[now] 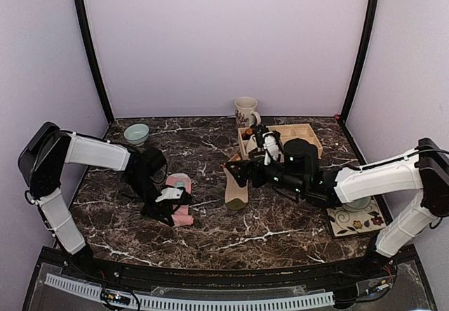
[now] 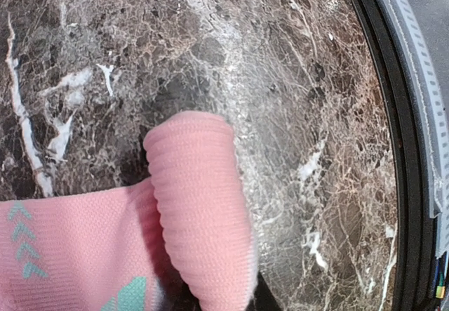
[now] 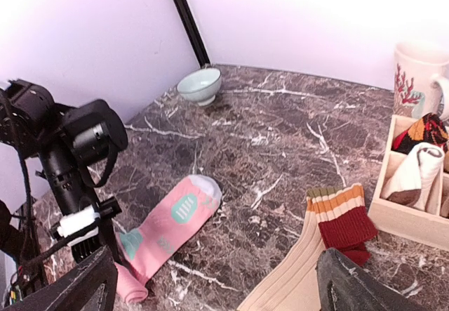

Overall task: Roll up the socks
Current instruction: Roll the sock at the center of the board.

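From above: shows the pink sock (image 1: 184, 215) lying left of centre on the dark marble counter (image 1: 210, 237), with the left claw (image 1: 170, 200) planted on it. Puts the tan sock (image 1: 236, 190) near on the right, not touching the pink one, with its striped cuff toward the back under the right claw (image 1: 241, 173). Places a wooden tray (image 1: 295, 128), a mug (image 1: 245, 110) and a pale bowl (image 1: 136, 133) along the back.

From the left wrist: shows the pink ribbed cuff at the lower middle, arched up off the marble and folded back over the patterned foot. Hides the left claw almost wholly, yet reads as clenched on that cuff.

From the right wrist: catches the right claw's dark fingers (image 3: 354, 283) spread wide at the bottom corners, released, gripping nothing. Sets the tan sock's dark-red cuff against the right-hand one and has the pink sock farther left, beside the other arm.
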